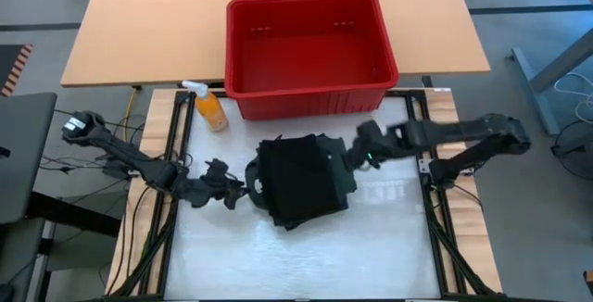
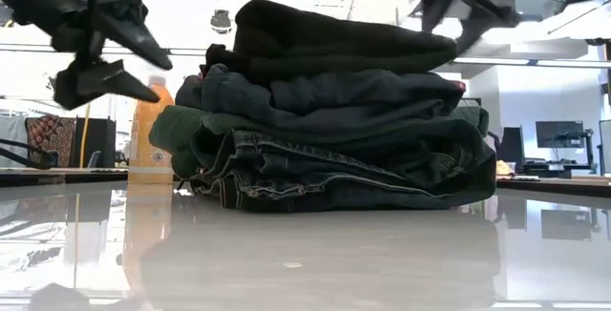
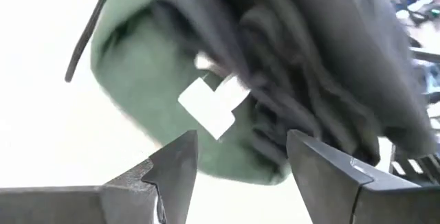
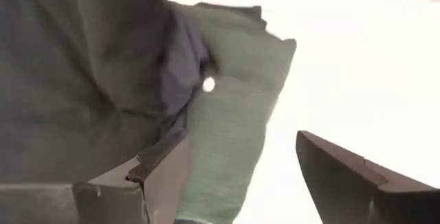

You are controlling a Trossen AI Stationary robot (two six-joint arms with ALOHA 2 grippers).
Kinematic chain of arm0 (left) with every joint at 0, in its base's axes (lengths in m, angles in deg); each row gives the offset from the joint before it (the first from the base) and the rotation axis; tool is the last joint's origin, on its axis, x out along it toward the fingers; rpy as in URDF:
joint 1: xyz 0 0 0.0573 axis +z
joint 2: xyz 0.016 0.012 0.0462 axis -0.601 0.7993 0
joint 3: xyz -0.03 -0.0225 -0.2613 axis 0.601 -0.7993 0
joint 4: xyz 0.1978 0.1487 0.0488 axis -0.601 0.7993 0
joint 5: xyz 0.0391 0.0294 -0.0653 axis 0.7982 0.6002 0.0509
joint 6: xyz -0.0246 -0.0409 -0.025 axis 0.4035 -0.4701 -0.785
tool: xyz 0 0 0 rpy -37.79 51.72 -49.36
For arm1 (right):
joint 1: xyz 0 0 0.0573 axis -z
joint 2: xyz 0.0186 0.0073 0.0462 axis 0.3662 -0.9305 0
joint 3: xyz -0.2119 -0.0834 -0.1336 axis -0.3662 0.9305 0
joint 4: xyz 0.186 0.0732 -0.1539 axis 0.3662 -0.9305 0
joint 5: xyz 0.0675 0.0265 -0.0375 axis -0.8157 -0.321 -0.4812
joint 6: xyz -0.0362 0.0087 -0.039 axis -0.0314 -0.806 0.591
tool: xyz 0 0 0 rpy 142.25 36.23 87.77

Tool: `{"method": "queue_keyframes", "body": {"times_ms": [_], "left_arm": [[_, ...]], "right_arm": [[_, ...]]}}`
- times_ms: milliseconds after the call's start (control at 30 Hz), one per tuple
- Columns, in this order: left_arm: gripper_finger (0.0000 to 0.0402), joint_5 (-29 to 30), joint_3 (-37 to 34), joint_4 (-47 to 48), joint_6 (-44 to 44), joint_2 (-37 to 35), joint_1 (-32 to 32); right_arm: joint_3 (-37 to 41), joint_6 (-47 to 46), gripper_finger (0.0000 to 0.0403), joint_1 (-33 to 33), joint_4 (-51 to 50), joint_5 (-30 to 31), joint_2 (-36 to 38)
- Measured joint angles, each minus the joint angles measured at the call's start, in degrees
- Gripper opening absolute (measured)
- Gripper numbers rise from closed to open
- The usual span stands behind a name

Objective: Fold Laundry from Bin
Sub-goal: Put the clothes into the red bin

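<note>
Folded clothes stacked on a glossy white bench (image 1: pixel 306 256).

The laundry (image 1: pixel 301 182) sits mid-bench in a soft, rumpled pile of black, charcoal, denim and green cloth, one green piece showing a pale label (image 3: pixel 213 104). Behind it stands the ribbed red bin (image 1: pixel 306 47), an orange bottle (image 1: pixel 209 107) beside it. The left pincer (image 1: pixel 227 189) and right pincer (image 1: pixel 357 151) flank the pile, both open, gripping nothing. Office desks and monitors (image 2: pixel 558 134) fill the room.

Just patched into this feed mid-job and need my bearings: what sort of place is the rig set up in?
Probably a lab or office workspace, not a home. The stack of laundry sits on a framed test table, a wooden desk holds the red bin, and computer monitors stand in the room behind.
</note>
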State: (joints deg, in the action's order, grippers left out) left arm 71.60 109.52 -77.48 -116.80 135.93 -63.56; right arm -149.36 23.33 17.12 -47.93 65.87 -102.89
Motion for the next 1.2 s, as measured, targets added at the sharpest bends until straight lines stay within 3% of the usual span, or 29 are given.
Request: {"method": "queue_keyframes", "body": {"times_ms": [233, 467, 533, 667, 767, 967, 1200], "left_arm": [[0.0212, 6.91, 0.00, 0.12, -16.56, 7.62, -8.69], [0.0212, 12.57, -0.38, -2.77, -32.49, 15.46, -13.79], [0.0212, 13.42, -3.27, -12.93, -33.19, 18.01, -14.24], [0.0212, 16.95, -11.96, -42.89, -29.35, 25.99, -14.26], [0.0212, 19.77, -14.84, -55.55, -28.59, 31.18, -13.17], [0.0212, 15.31, -12.48, -59.81, -25.08, 37.30, -8.95], [0.0212, 6.81, -11.14, -57.42, -24.54, 37.56, -2.08]], "right_arm": [[23.78, -7.58, 0.0291, -1.30, 24.86, 0.02, 9.29], [36.36, -10.78, 0.0291, -1.61, 40.82, -0.06, 13.13], [37.60, -11.01, 0.0291, -1.62, 41.42, -0.11, 13.35], [37.86, -10.59, 0.0291, -1.66, 42.46, -0.32, 13.24], [37.86, -9.51, 0.0291, -1.64, 43.88, -0.37, 13.21], [37.86, -9.48, 0.0291, -1.51, 44.06, -0.50, 13.21], [37.86, -9.84, 0.0291, -1.51, 44.28, -0.45, 12.08]]}}
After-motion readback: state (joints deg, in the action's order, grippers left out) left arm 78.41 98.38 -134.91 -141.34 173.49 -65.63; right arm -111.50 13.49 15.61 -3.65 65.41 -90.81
